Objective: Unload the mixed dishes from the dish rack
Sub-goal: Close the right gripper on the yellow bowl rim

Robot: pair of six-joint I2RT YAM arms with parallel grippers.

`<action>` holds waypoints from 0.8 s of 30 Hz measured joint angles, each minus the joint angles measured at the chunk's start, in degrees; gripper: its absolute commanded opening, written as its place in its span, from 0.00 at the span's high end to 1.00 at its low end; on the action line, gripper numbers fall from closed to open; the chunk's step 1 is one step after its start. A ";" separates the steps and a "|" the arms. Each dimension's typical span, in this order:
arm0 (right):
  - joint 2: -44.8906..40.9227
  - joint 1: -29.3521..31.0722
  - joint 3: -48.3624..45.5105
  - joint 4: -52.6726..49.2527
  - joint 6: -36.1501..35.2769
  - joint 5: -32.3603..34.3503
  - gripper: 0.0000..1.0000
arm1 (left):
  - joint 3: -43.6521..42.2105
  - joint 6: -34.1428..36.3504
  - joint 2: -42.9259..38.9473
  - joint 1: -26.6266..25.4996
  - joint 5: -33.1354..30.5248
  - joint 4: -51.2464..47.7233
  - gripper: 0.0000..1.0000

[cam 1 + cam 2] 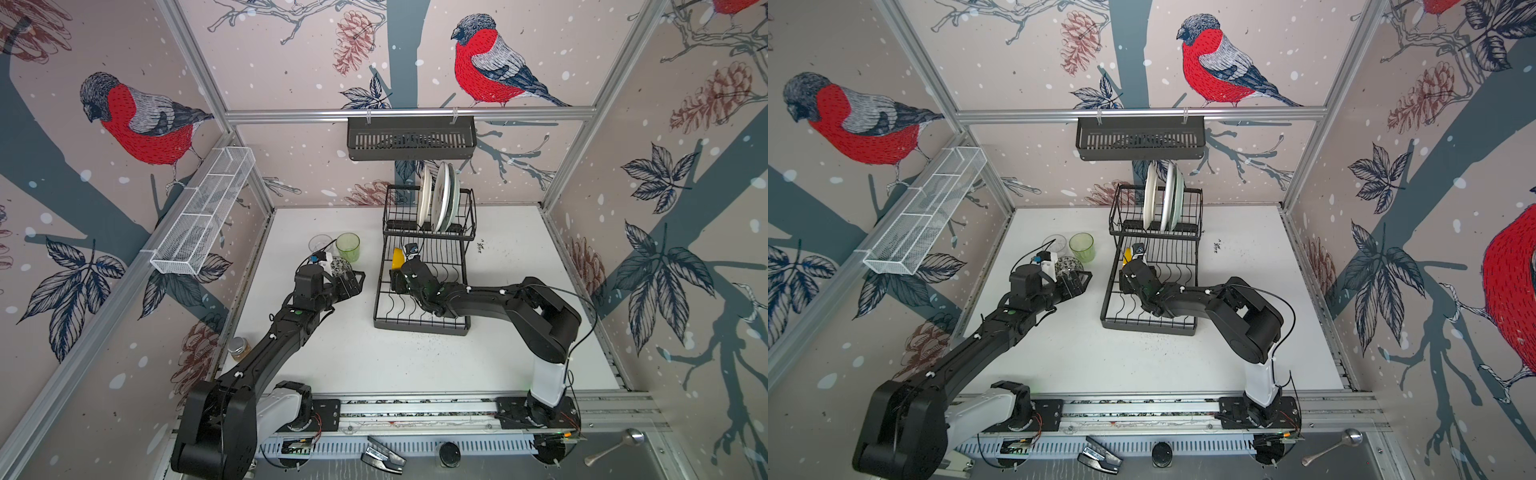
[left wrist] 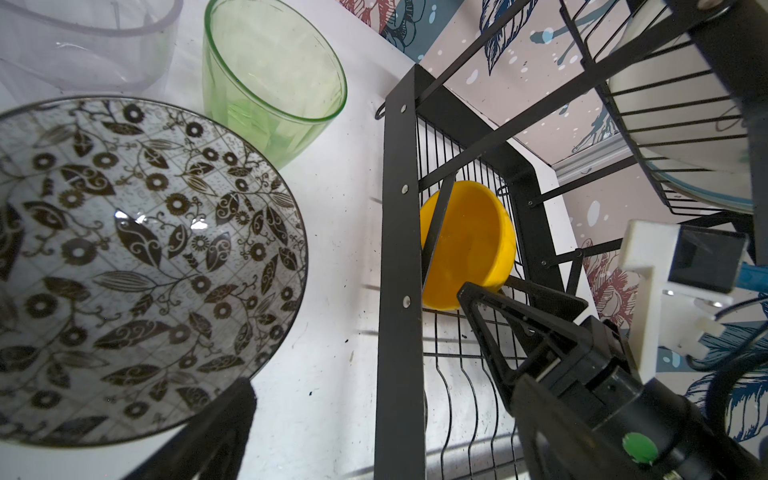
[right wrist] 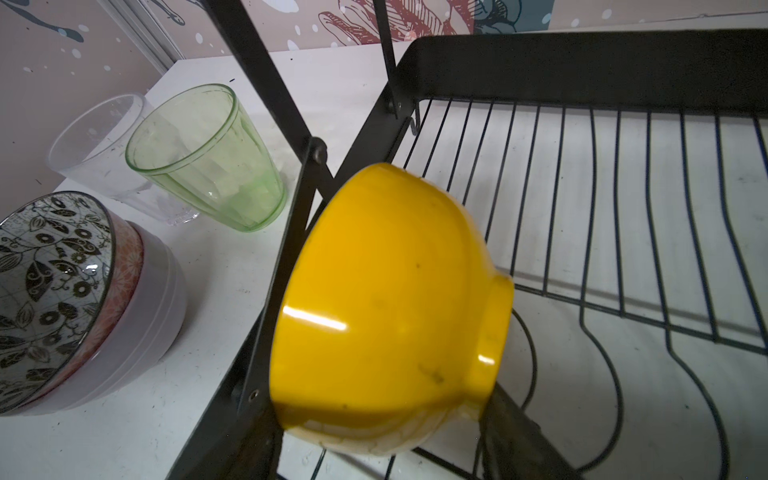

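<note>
One yellow bowl (image 3: 386,299) leans on edge at the dish rack's (image 1: 419,324) left side, mid-frame. The right end effector (image 1: 398,270) straddles it; I cannot tell whether it pinches. The left end effector (image 1: 353,282) hangs released, empty. A shallow pinch on the glossy bowl could let it slip, or it could catch the rack's slanted strut.

We find the dish rack (image 1: 379,291) on the counter (image 1: 332,361), set toward the middle of its back edge and running lengthwise toward the front edge. Its raised basket (image 1: 401,210) sits at the back end, with three plates (image 1: 440,197) standing on edge in it, side by side. In the lower tray a lone bowl (image 1: 397,257) lies on its side against the left rail, just before the raised basket. Left of the rack, the inner tumbler (image 1: 348,247) and the outer tumbler (image 1: 321,243) stand side by side, with a stack of bowls (image 3: 83,307) just in front of them.
</note>
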 measured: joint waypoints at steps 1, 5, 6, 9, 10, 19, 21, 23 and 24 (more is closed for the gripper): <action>-0.07 0.07 0.00 -0.22 -0.02 0.20 0.46 | 0.00 0.00 0.07 0.00 0.04 0.00 0.03; -0.59 0.15 0.00 -1.03 -0.02 1.07 0.47 | 0.00 0.00 0.33 0.00 0.57 0.00 0.03; -0.79 0.20 0.00 -1.31 -0.02 1.27 0.47 | 0.00 0.00 0.39 0.00 0.66 0.02 0.03; -1.60 0.44 -0.26 -2.14 0.00 2.27 0.47 | 0.00 0.00 0.59 0.00 0.81 0.02 0.03; -1.88 0.46 -0.46 -2.27 0.00 2.47 0.48 | 0.00 0.00 0.66 0.00 0.83 0.02 0.03; -4.28 0.52 -2.08 -3.63 1.51 2.40 0.48 | -0.11 0.00 1.18 0.00 1.01 0.85 0.03; -5.44 0.55 -2.73 -4.02 1.84 2.23 0.48 | -0.11 0.00 1.20 0.00 1.05 0.90 0.03; -6.80 0.55 -3.43 -4.15 3.08 2.01 0.48 | -0.11 -0.02 1.22 0.00 1.07 0.92 0.03; -7.52 0.55 -3.87 -4.15 3.17 1.95 0.48 | -0.11 -0.02 1.22 0.00 1.09 0.92 0.03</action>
